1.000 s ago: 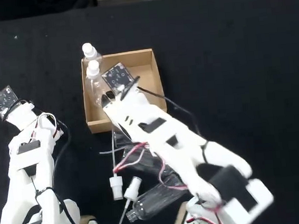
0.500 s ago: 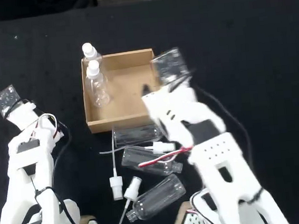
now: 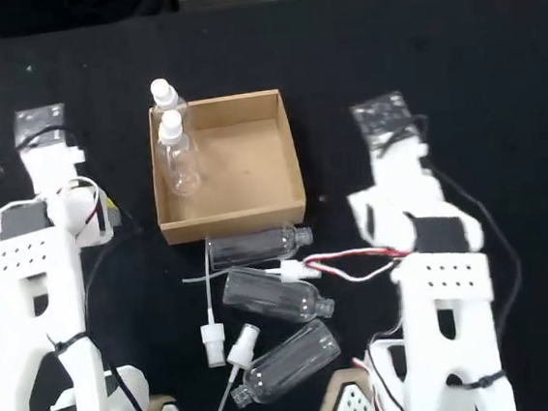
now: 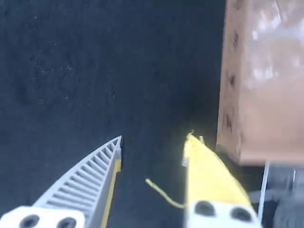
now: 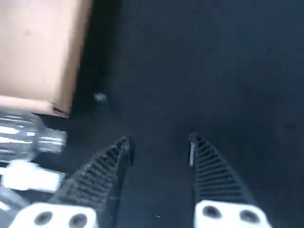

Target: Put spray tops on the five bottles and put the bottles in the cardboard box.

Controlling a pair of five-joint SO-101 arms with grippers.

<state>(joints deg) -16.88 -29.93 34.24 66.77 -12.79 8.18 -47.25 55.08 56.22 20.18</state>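
Cardboard box (image 3: 251, 169): one.

Bottles: five. Two have white tops fitted: first capped bottle (image 3: 165, 97) and second capped bottle (image 3: 180, 161). Three are uncapped: upper open bottle (image 3: 254, 246), middle open bottle (image 3: 273, 296) and lower open bottle (image 3: 287, 362).

Loose spray tops: three, recorded as first spray top (image 3: 300, 270), second spray top (image 3: 213, 343) and third spray top (image 3: 242, 345).

Arms: two, left arm (image 3: 33, 277) and right arm (image 3: 436, 258).
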